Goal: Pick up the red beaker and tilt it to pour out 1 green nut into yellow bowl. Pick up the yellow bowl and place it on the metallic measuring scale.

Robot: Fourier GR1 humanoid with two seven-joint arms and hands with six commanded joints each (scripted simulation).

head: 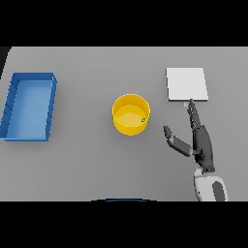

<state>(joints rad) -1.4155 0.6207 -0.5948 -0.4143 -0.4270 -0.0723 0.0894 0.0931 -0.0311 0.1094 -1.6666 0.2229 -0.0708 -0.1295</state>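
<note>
Pouring looks finished: one green nut (143, 120) lying inside the yellow bowl (131, 115), against its right inner wall. No red beaker anywhere in view. Step in hand, by judgement: picking up the bowl for the metallic measuring scale (187, 84).

Right hand (199, 140) just right of the bowl, apart from it, fingers straight and pointing up toward the scale's near edge, thumb spread out toward the bowl, nothing held. Left hand not in view.

To do it well: bring the hand left until the bowl's right wall sits between thumb and fingers, close on the rim or wall without tipping, lift level so the nut stays in, then carry up and right of the bowl's present spot and set down flat in the middle of the scale plate. Risk, as a guess: a one-sided pinch tilting the bowl and rolling the nut out.

Count on the grey tabletop (87, 160): one yellow bowl, one green nut, one scale up and right of the bowl, one blue tray (14, 104) well to the left of the bowl.
</note>
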